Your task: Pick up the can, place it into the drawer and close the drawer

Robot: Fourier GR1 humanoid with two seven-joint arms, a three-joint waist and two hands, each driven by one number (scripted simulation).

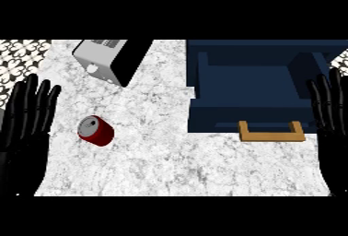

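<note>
No readable writing shows anywhere; the only mark is a small light spot on the silver side of the silver-and-black box-shaped appliance (108, 57) that stands at the back of the counter, tilted off square, with a glossy black face turned to the right and a ribbed or slotted patch on its top.

The white marble-patterned countertop (176, 161) is mottled with fine grey veins. At its far left corner a strip of black-and-white ornamental tile pattern (24, 53) shows.

The dark red cylindrical metal can (95, 131) stands upright on the left part of the counter, its grey, shiny round end facing up. It bears no label that can be made out. It rests well apart from the drawer and just beside the left hand, touching neither.

The dark navy blue open drawer (255, 108) is a smooth matte box pulled out toward the viewer at the right, its hollow in view. On its front sits a tan wooden U-shaped handle (270, 132), flat and square-edged.

The black left hand (26, 115) stands at the left edge, fingers straight and spread, holding nothing. The black right hand (329, 108) stands at the right edge beside the drawer, fingers likewise straight and empty.
</note>
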